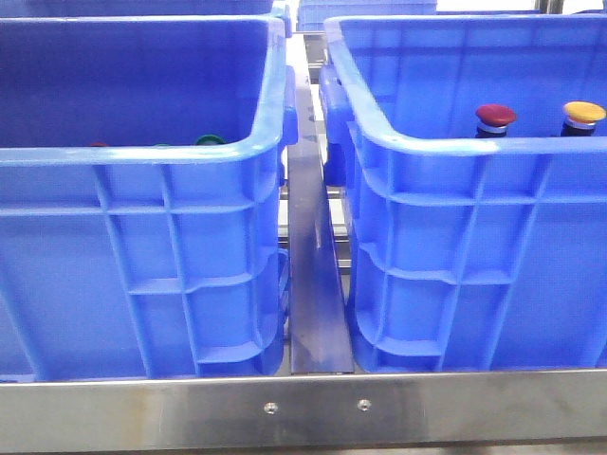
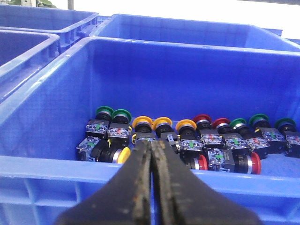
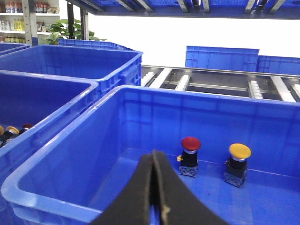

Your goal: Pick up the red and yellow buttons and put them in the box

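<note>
Both pincers pressed together, empty; red button (image 3: 190, 155) and yellow button (image 3: 238, 162) upright in box (image 3: 70, 154), liable to topple if jolted.

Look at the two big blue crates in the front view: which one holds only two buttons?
The right-hand crate: only a red button and a yellow button stand upright in it, apart. The left-hand crate holds a whole cluster of buttons.

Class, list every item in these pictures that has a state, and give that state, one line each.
Red-capped mushroom push button: upright in right crate.
Yellow-capped mushroom push button: upright beside it, apart.
Right blue plastic crate: open-topped.
Left blue plastic crate: holds many buttons.
Left gripper: jaws shut, empty.
Right gripper: jaws shut, empty.
</note>
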Available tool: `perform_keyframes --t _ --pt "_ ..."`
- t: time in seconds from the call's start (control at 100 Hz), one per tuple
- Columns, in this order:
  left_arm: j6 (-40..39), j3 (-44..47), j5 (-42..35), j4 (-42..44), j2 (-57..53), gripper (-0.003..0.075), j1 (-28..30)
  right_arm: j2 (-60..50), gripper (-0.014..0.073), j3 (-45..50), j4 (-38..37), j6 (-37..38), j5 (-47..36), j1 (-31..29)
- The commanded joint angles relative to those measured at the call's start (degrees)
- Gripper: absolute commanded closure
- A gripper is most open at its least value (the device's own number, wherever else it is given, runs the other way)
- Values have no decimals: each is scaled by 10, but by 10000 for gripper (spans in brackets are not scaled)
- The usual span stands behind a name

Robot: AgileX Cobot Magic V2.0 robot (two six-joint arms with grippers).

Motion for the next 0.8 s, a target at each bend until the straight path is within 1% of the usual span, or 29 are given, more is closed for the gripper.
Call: perform_keyframes --t 0.0,0.06,0.18,0.25,0.29,0.34,0.38,0.39,0.44,0.46,0.51,0.53,0.58,0.6,0.65,0.72,0.79 --pt "-1 11 -49 -5 -17 741 0 8 662 -15 7 -4 -31 -4" --pt "-1 11 -49 -5 -17 741 0 8 662 -14 7 -4 -53 -4" --pt "-1 11 -49 -5 -17 741 0 8 662 -9 7 -4 -147 -4" --pt "-1 11 -49 -5 -17 741 0 8 662 -5 0 -4 -187 -4" --pt "-1 11 -49 -5 -17 741 0 8 662 -5 -25 3 -196 -4" --pt "-1 11 -49 -5 -17 741 0 8 662 -5 -75 30 -204 -4" --pt "-1 11 -49 -5 -17 741 0 8 662 -5 -135 87 -206 -4" --pt "-1 11 -49 -5 -17 741 0 8 662 -5 -135 87 -206 -4" --pt "-1 11 -49 -5 -17 741 0 8 662 -4 -218 174 -206 -4" --pt "-1 11 -49 -5 -17 741 0 8 662 -3 -241 198 -207 -4" --pt "-1 11 -49 -5 -17 741 0 8 662 1 -340 296 -208 -4" --pt "-1 11 -49 -5 -17 741 0 8 662 3 -365 322 -209 -4" --pt "-1 11 -49 -5 -17 741 0 8 662 10 -458 422 -208 -4" --pt "-1 11 -49 -5 -17 741 0 8 662 14 -480 445 -207 -4" --pt "-1 11 -49 -5 -17 741 0 7 662 19 -559 533 -196 -8" --pt "-1 11 -49 -5 -17 741 0 5 662 23 -634 616 -174 -11" --pt "-1 11 -49 -5 -17 741 0 3 662 31 -678 658 -162 -11"
